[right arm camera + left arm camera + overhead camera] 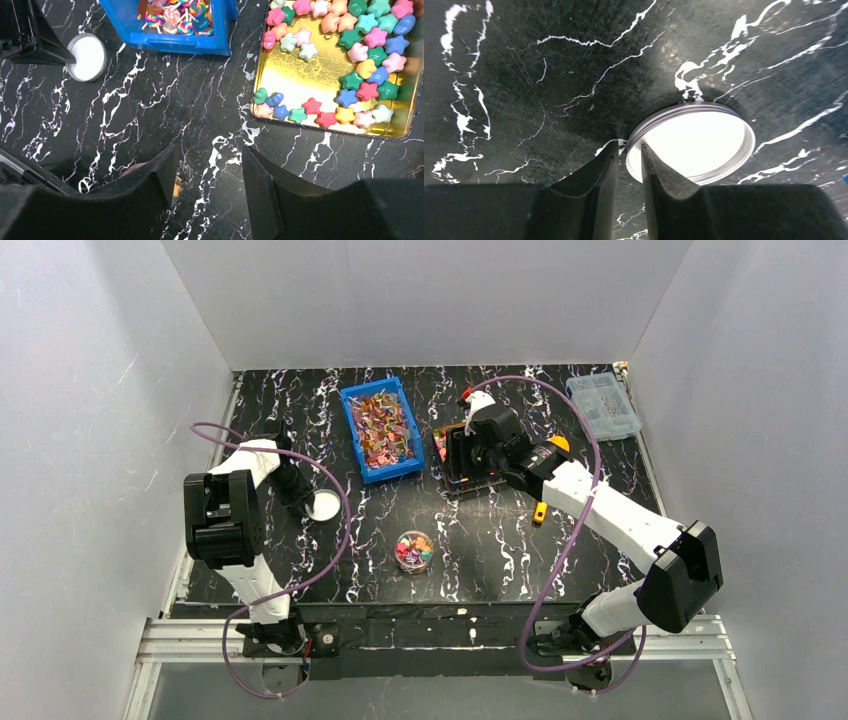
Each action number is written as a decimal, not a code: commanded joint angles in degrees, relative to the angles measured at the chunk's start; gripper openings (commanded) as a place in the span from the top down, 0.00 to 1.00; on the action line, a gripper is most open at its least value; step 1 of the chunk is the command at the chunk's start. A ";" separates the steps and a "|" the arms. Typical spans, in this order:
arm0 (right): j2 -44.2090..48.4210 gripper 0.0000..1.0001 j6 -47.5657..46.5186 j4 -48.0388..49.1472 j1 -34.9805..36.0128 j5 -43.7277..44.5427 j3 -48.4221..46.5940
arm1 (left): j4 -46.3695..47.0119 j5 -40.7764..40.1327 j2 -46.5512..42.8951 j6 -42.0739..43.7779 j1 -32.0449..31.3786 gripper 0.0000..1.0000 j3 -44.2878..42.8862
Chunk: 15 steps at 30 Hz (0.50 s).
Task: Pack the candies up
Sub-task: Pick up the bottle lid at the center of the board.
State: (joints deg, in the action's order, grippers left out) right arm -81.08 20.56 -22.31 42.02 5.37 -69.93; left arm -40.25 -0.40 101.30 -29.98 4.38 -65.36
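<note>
Candies (367,91), small chunky pieces in mixed bright colours, lie in a gold tray (300,75). More of them fill a small clear jar (414,551) at the table's middle front. My right gripper (209,148) is open over bare table just in front of the tray and holds nothing. Its left finger hides most of the jar. The jar's white lid (696,142) lies upside down on the table at the left. My left gripper (629,145) straddles the lid's rim, one finger outside and one inside. The jaws are narrow, with a small gap left.
A blue bin (350,410) of lollipops and foil sweets stands at the back centre, left of the gold tray (442,445). A clear compartment box (603,406) sits at the back right. White walls enclose the black marble table on three sides.
</note>
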 commanded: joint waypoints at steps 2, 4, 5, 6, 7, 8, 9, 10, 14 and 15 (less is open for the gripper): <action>2.10 0.41 -0.96 1.74 -0.18 -0.58 0.72 | 0.60 0.40 0.45 0.44 0.33 0.80 3.15; 2.12 0.42 -0.91 1.74 -0.18 -0.76 0.76 | 0.68 0.40 0.48 0.68 0.30 0.85 3.65; 2.15 0.42 -0.87 1.74 -0.21 -0.90 0.81 | 0.63 0.40 0.56 0.83 0.28 0.87 3.83; 2.23 0.42 -0.87 1.69 -0.24 -0.97 0.84 | 0.61 0.40 0.50 0.95 0.34 0.88 3.95; 2.30 0.42 -0.87 1.66 -0.19 -0.97 0.85 | 0.61 0.40 0.44 1.08 0.32 0.92 4.13; 2.51 0.42 -0.87 1.59 -0.18 -0.97 0.85 | 0.61 0.40 0.31 1.14 0.31 0.95 4.17; 2.65 0.42 -0.86 1.49 -0.18 -0.91 0.85 | 0.61 0.40 0.09 1.29 0.34 0.99 4.33; 2.88 0.42 -0.87 1.40 -0.18 -0.82 0.85 | 0.61 1.28 -0.22 1.44 0.34 1.00 4.41; 3.55 0.42 -1.03 0.62 -0.19 -0.70 0.64 | 0.61 3.75 -2.41 2.95 0.33 1.00 4.54; 3.76 0.42 -1.24 0.22 -0.18 -0.76 0.47 | 0.55 4.88 -3.36 3.37 0.31 1.00 4.61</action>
State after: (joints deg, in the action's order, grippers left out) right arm -80.12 20.53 -22.50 42.02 4.89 -69.43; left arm -38.57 1.02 100.49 -28.47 4.80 -62.78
